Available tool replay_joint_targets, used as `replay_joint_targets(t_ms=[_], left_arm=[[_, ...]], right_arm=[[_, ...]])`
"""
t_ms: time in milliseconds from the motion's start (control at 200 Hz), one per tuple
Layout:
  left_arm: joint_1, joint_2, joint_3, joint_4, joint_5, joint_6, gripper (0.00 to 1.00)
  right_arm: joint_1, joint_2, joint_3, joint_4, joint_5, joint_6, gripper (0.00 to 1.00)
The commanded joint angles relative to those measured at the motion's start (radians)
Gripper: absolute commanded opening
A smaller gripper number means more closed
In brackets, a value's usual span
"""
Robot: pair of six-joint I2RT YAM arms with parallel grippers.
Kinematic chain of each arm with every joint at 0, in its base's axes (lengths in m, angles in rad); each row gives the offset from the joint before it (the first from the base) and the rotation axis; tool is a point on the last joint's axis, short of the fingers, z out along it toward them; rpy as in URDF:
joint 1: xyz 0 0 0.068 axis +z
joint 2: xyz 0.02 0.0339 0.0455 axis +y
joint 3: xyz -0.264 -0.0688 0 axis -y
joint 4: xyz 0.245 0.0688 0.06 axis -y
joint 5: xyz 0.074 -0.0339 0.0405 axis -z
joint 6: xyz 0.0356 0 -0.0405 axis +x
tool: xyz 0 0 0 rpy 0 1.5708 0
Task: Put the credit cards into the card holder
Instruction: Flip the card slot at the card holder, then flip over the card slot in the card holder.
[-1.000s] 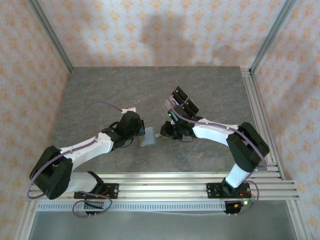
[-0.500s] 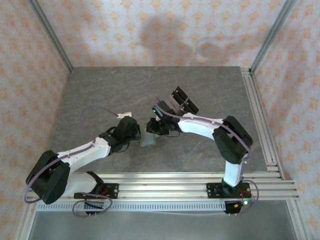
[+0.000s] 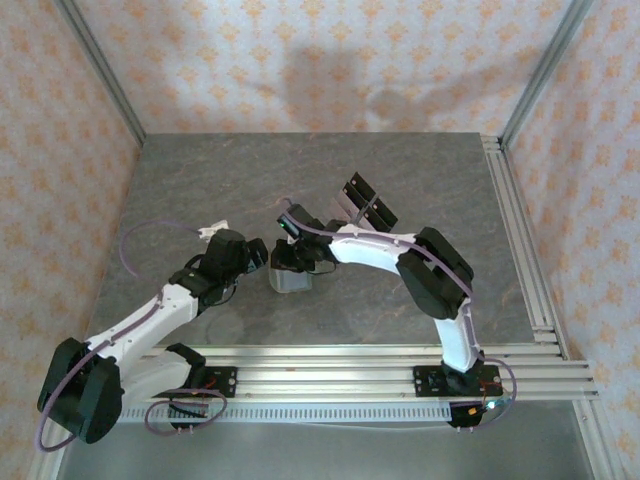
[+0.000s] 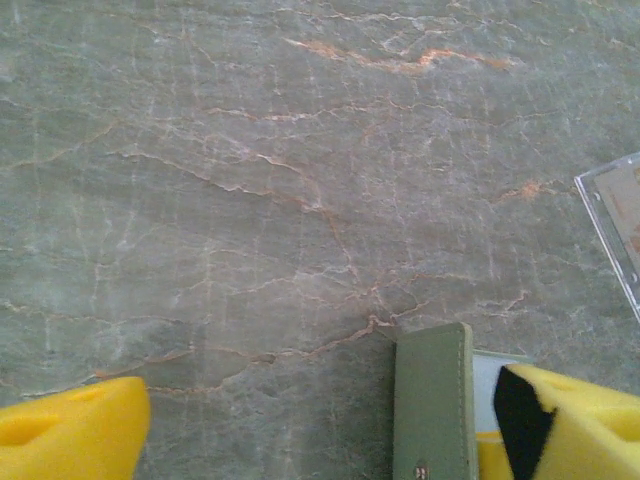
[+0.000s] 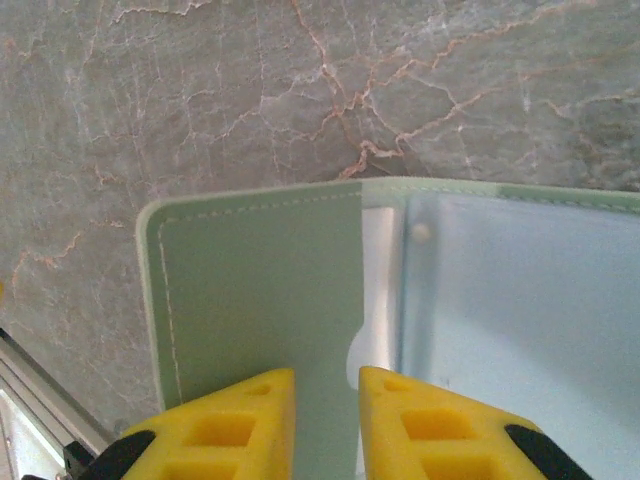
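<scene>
The card holder point(image 5: 260, 290) lies open on the table, sage-green flap to the left and paler inside point(image 5: 520, 320) to the right. A pale strip point(image 5: 380, 280) shows at the pocket's edge; I cannot tell whether it is one of the credit cards. My right gripper point(image 5: 326, 420) hovers right over the green pocket, jaws a narrow gap apart with nothing seen between them. My left gripper point(image 4: 320, 440) stands wide open just left of the holder's green edge point(image 4: 432, 405), touching nothing. From above, the holder point(image 3: 292, 282) lies beneath the right gripper, with the left gripper point(image 3: 256, 254) off to its left.
A clear plastic tray point(image 3: 365, 203) with dark upright pieces stands behind the right arm; its corner point(image 4: 612, 225) shows in the left wrist view. Grey marbled tabletop point(image 3: 200, 190) stretches to the left and back. Aluminium rails point(image 3: 520, 230) run along the right and near edges.
My left gripper has opened and drawn back to the left, away from the card holder. My right gripper has moved left and now sits over the holder, whose flap has opened to the left.
</scene>
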Motion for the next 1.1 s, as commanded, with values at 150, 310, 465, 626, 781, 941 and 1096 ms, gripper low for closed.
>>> replay_joint_targets(t_ms=[150,310,465,626,781,941,1096], left_arm=[[0.018,0.019,0.018,-0.054,0.038,-0.01,1.0],[0.021,0.009,0.027,-0.073,0.05,0.001,1.0],[0.027,0.01,0.031,-0.09,0.071,0.011,1.0],[0.036,0.001,0.038,-0.143,0.06,0.027,1.0],[0.039,0.018,0.044,-0.182,0.071,0.043,1.0],[0.038,0.086,0.059,-0.199,0.088,0.067,1.0],[0.038,0.139,0.068,-0.233,0.07,0.095,1.0]], right_arm=[[0.003,0.124,0.097,-0.041,-0.075,0.059,0.23],[0.003,0.157,0.108,-0.021,-0.092,0.072,0.23],[0.003,0.145,0.131,-0.021,-0.106,0.061,0.23],[-0.006,0.021,0.068,-0.008,-0.07,0.039,0.24],[-0.037,-0.107,-0.013,-0.027,-0.027,0.011,0.26],[-0.059,-0.15,-0.054,-0.081,0.017,-0.034,0.27],[-0.06,-0.116,-0.07,-0.079,0.014,-0.048,0.27]])
